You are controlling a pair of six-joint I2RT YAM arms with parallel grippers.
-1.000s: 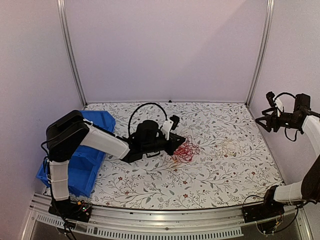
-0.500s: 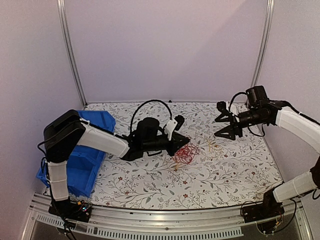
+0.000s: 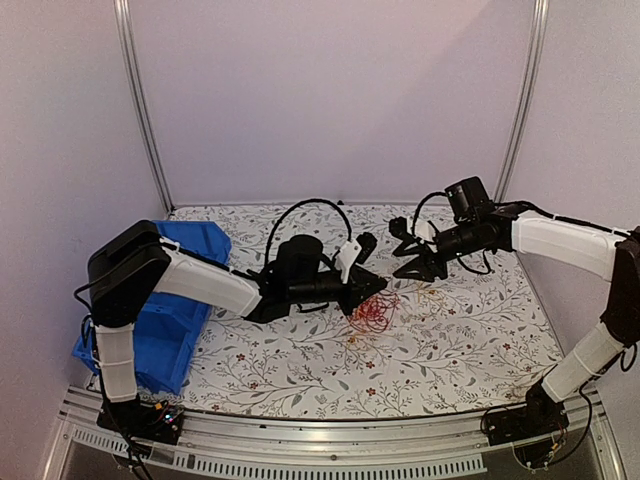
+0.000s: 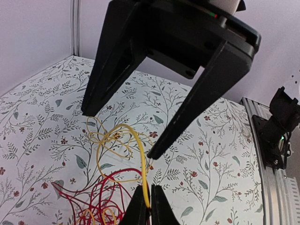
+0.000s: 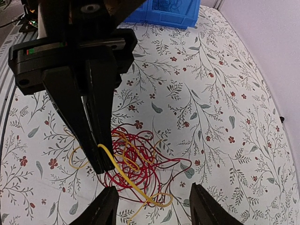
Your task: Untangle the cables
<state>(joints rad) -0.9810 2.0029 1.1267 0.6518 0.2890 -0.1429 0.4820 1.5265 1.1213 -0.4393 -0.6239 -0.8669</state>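
Cables [image 3: 373, 312], thin red-yellow loops, seemingly knotted: left hand [image 4: 146, 206] pinches 1, right hand [image 4: 119, 135] splayed.

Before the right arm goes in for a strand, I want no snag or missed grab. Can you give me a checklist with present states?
1. Hold on the yellow cable: ok, the left gripper is shut on it.
2. The right gripper is open: ok, jaws wide apart.
3. Right gripper aimed at the yellow cable: ok, it lies just ahead of it.
4. Yellow cable free of the red cables: not ok, the loops are intertwined.
5. Clearance between the two grippers: cannot tell.
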